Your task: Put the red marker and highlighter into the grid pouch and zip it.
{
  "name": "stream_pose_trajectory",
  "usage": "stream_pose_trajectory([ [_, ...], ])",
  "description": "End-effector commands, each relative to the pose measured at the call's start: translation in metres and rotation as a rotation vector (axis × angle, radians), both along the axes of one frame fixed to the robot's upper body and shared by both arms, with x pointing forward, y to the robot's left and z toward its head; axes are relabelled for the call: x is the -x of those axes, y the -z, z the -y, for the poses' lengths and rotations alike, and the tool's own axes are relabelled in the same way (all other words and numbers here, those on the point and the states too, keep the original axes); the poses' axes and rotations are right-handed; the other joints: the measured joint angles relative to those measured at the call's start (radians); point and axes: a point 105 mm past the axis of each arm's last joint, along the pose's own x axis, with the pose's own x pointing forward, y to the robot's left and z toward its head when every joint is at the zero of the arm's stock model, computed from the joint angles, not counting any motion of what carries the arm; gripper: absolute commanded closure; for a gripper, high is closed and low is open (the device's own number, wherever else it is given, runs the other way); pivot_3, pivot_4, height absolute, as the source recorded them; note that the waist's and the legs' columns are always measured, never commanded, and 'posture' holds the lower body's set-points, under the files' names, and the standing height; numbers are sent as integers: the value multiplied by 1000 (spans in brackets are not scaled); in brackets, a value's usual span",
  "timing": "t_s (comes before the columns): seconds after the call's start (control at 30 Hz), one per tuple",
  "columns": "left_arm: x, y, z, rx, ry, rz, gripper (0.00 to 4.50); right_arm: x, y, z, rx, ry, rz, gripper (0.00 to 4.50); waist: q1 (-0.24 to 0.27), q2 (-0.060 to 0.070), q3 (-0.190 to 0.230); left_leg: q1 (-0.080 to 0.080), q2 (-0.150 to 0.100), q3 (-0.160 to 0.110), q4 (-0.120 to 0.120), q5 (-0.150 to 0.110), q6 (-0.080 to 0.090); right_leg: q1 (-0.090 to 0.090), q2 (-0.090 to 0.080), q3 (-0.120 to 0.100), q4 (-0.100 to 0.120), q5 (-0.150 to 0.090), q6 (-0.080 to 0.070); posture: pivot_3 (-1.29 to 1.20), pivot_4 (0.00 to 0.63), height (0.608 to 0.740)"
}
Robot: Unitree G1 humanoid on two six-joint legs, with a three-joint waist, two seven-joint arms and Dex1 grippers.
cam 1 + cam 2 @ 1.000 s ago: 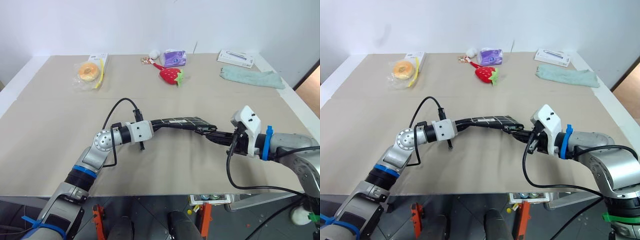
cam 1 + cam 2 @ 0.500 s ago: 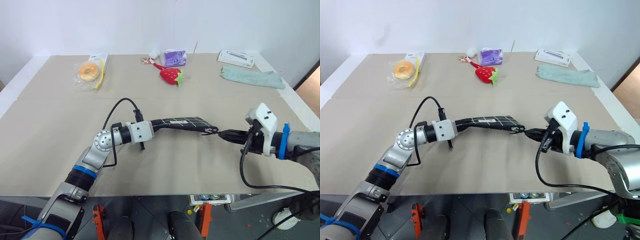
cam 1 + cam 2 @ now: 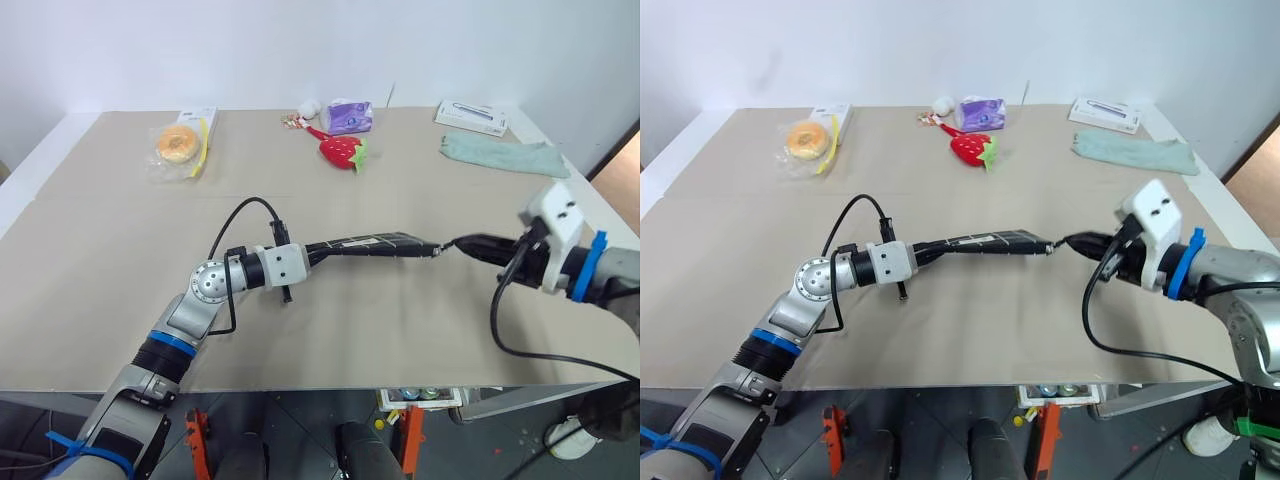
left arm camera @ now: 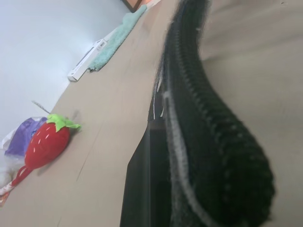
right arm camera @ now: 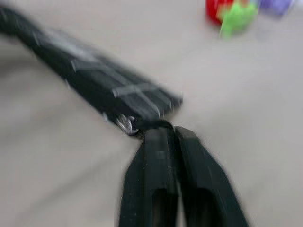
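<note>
The flat black white-gridded fabric pouch (image 3: 365,243), contents hidden, hangs clenched between left gripper (image 3: 318,251) and right gripper (image 3: 452,243), whose fingers pinch its zipper pull (image 5: 128,125).

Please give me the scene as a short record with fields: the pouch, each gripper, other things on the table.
pouch: grid pouch, held above the table, roughly level
left arm: left gripper shut on one end of the pouch
right arm: right gripper at the zipper-pull end
far side: strawberry toy, green cloth, bagged doughnut
</note>
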Motion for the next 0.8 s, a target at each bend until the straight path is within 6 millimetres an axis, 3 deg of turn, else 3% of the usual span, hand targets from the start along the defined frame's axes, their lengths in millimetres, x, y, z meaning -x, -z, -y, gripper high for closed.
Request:
stream_pose_trajectory([
  [0.03, -3, -18, -3, 16, -3, 63, 4500, 0, -24, 9, -86, 29, 67, 2123, 0, 0, 0, 0, 0, 0, 0, 0, 0, 0, 0, 0, 0, 0, 0, 0, 150, 740],
  [0.17, -4, -16, -4, -30, 5, 89, 4500, 2, -29, 18, -113, 48, 66, 69, 1, 0, 0, 0, 0, 0, 0, 0, 0, 0, 0, 0, 0, 0, 0, 0, 150, 740],
  [0.33, -3, -14, -4, -45, 36, 60, 4500, -5, -18, 25, -79, 101, 44, 69, 0, 0, 0, 0, 0, 0, 0, 0, 0, 0, 0, 0, 0, 0, 0, 0, 150, 740],
  [0.37, -2, -14, -4, -50, 49, 43, 3824, -6, -15, 24, -77, 101, 40, 0, -1, 0, 0, 0, 0, 0, 0, 0, 0, 0, 0, 0, 0, 0, 0, 0, 150, 740],
  [0.4, 0, -13, -4, -59, 67, 27, 3603, -6, -14, 23, -77, 100, 38, 0, -1, 0, 0, 0, 0, 0, 0, 0, 0, 0, 0, 0, 0, 0, 0, 0, 150, 740],
  [0.63, 16, -9, -9, -107, 181, -104, 67, -7, -9, 19, -82, 94, 27, 0, -1, 0, 0, 0, 0, 0, 0, 0, 0, 0, 0, 0, 0, 0, 0, 0, 150, 740],
  [0.8, 21, -14, -17, -90, 219, -263, 67, -9, -7, 17, -85, 88, 20, 0, -2, 0, 0, 0, 0, 0, 0, 0, 0, 0, 0, 0, 0, 0, 0, 0, 150, 740],
])
